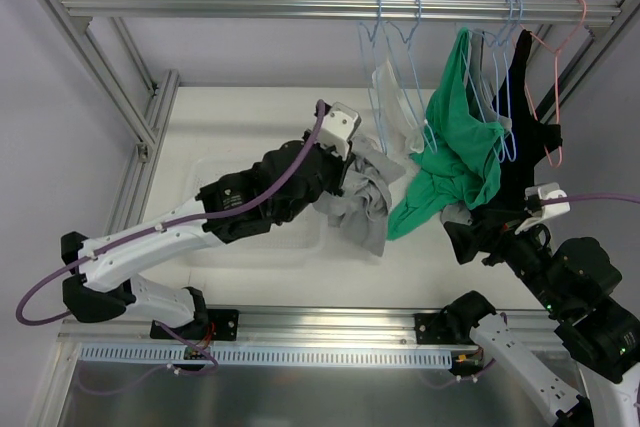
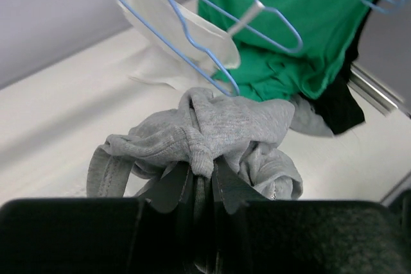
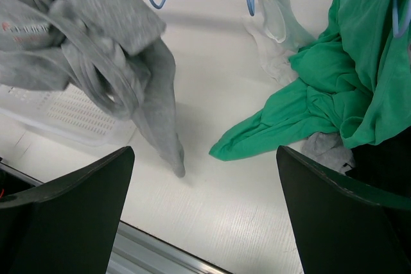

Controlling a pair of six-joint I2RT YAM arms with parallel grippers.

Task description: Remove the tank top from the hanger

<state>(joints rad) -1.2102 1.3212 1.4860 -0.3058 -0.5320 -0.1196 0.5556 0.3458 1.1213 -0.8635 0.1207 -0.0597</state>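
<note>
**Rail stock and claw status**

Garments, five: one grey tank top (image 1: 365, 197), one other grey garment, one green garment (image 1: 455, 147), one black garment (image 1: 525, 97), one white garment (image 1: 392, 97). Hangers: one pink hanger (image 1: 583, 15); blue hangers (image 2: 231, 88) several, count unclear.

Your left claw (image 2: 202, 181) is pinched tight on the tank top, which is bunched above the tabletop (image 1: 240, 117) at 8 o'clock from the green garment. Your right claw (image 3: 204, 158) gapes wide, gripping nothing.

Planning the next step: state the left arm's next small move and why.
Probably draw the left gripper a little toward the white basket. Its fingers are shut on the bunched grey tank top, which sits right under the lower corner of the blue hanger, so it may not be clear.
</note>
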